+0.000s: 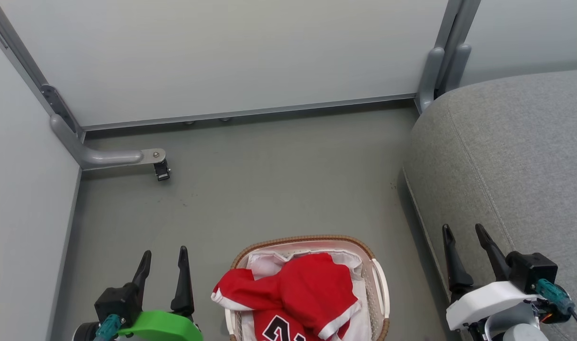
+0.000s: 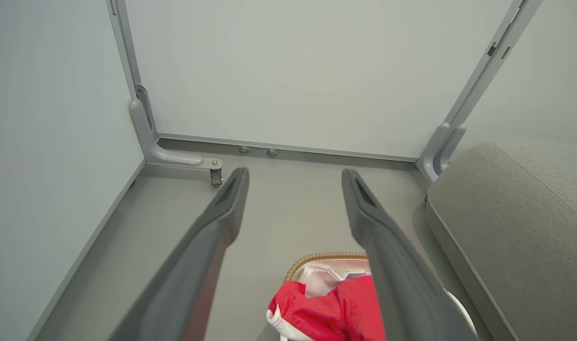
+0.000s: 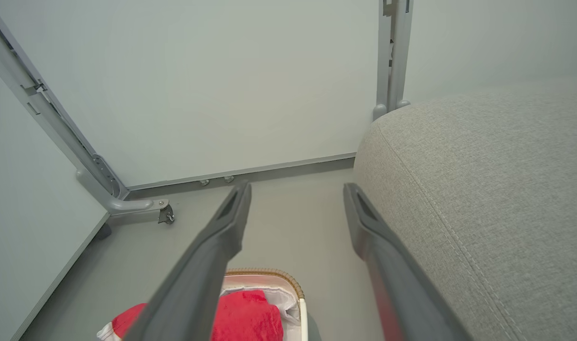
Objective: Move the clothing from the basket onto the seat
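Observation:
Red clothing [image 1: 307,293] with white trim and black lettering is heaped in the oval basket [image 1: 379,284] on the floor at the bottom centre of the head view; one red sleeve hangs over its left rim. The grey seat [image 1: 516,166] rises on the right. My left gripper [image 1: 164,263] stands open, empty, left of the basket. My right gripper [image 1: 464,237] is open and empty, over the seat's left edge. In the left wrist view the clothing [image 2: 336,308] and the basket [image 2: 324,258] lie below my fingers. The right wrist view has the clothing [image 3: 250,317] and the seat [image 3: 487,189].
Pale partition panels enclose the floor at the back and the left. A grey metal foot with a caster [image 1: 161,170] juts from the left post. A second post base [image 1: 435,76] stands by the seat's far corner. Bare grey floor [image 1: 279,180] lies ahead of the basket.

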Tool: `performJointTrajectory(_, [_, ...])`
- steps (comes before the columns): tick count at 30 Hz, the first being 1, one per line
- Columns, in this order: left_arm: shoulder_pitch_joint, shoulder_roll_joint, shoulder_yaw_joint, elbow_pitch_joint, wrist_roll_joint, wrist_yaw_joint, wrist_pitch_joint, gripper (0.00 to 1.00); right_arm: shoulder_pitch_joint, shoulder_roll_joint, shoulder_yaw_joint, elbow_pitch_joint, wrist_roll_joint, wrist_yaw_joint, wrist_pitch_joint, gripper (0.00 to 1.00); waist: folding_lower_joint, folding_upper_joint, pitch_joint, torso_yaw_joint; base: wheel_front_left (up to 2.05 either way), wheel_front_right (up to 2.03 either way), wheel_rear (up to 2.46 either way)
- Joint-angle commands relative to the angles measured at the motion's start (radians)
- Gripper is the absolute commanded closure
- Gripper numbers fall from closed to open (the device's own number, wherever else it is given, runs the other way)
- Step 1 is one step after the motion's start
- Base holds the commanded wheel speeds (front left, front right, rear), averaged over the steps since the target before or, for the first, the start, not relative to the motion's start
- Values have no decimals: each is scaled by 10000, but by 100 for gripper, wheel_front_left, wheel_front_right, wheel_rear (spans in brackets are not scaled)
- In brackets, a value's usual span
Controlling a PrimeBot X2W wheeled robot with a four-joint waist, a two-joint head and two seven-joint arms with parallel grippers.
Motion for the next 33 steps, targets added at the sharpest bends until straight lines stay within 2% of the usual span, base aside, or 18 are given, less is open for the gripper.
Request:
performJointTrajectory(1, [47,68,-6,4,227,-23,-95,0,-28,-62,11,4,-218,3,-107,0,0,-1,3,-2,0,0,0])
performJointTrajectory(17, [49,79,-226,301,1062,-14,-382,0,47,-79,82,58,-1280,2,-375,0,0,-1,36,38,0,0,0])
performJointTrajectory(33, [-3,76,-224,401,898,-14,-360,0,25,-78,32,64,-1204,2,-369,0,0,-1,83,32,0,0,0])
